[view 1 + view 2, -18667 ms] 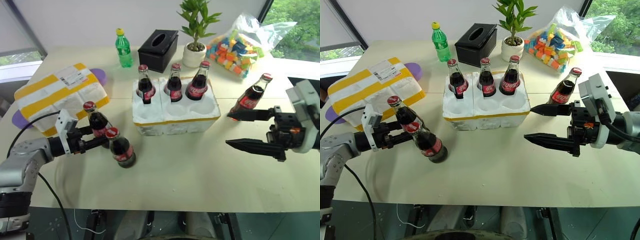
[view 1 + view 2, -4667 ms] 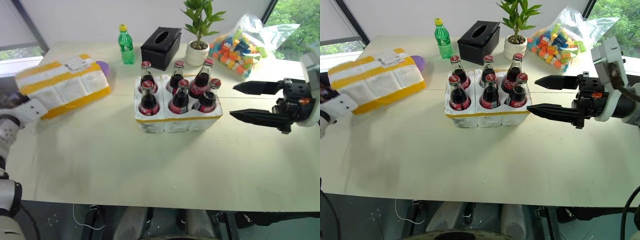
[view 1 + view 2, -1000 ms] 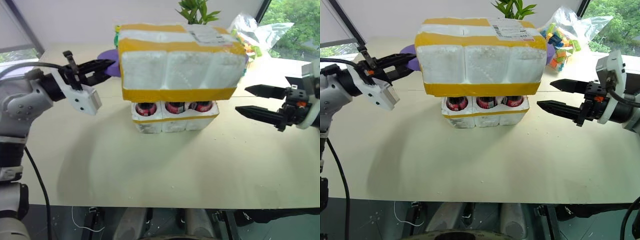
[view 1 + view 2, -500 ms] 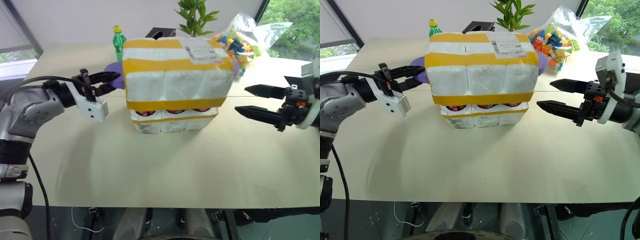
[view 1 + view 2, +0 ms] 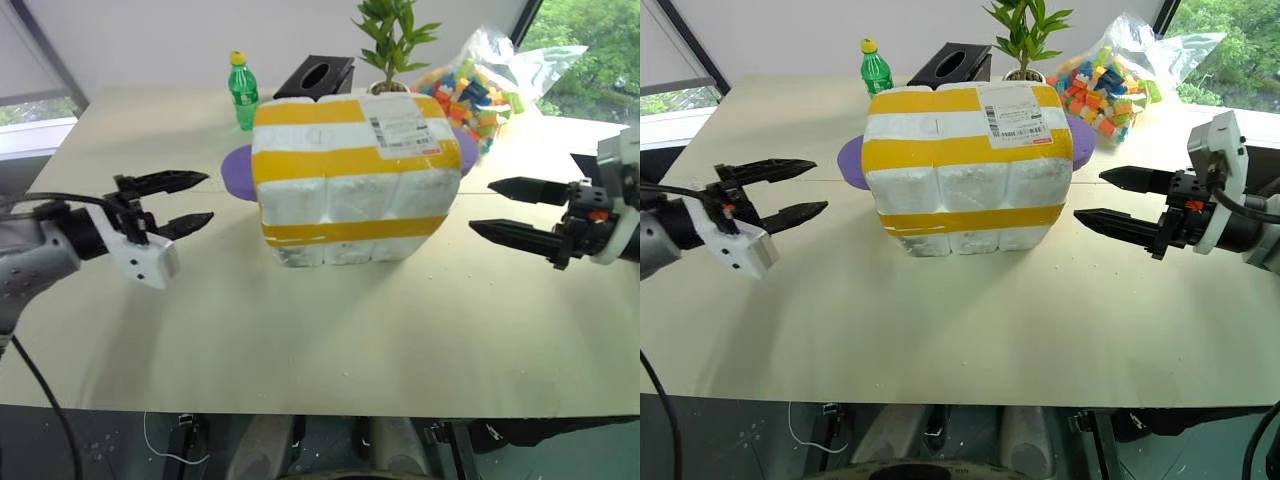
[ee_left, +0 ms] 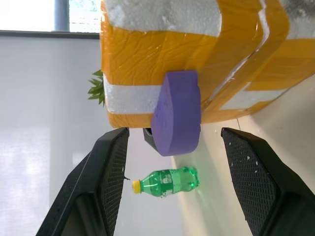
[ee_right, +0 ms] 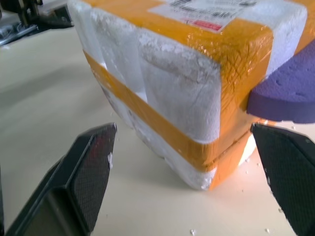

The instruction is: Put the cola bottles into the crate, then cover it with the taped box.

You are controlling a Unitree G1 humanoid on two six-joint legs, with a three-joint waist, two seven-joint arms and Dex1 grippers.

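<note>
- The large white foam box wrapped in wide yellow tape bands, with a white shipping label on top (image 5: 968, 170), sits square over the white foam crate with a yellow tape band (image 5: 965, 238) at mid-bench; just the crate's bottom edge peeks out beneath it.
- The cola bottles are hidden under the box, so the covering looks done.
- A purple foam pad (image 6: 177, 112) sticks out at both ends of the box, fixed to the end face.
- Left claw (image 5: 184, 200) hovers beside the box's left end, fingers spread, holding nothing.
- Right claw (image 5: 1103, 200) waits off the right end, fingers wide apart, also empty.
- Handling, as I judge it: the foam box should be light and stiff but crumbly, and crumbs already dot the pale bench (image 5: 970, 330); the tape is slick.
- Best hold is probably a two-sided squeeze on the short end faces, on bare foam between tape bands.
- The loaded crate will be heavy with glass, so lifting by the lid alone risks separation.
</note>
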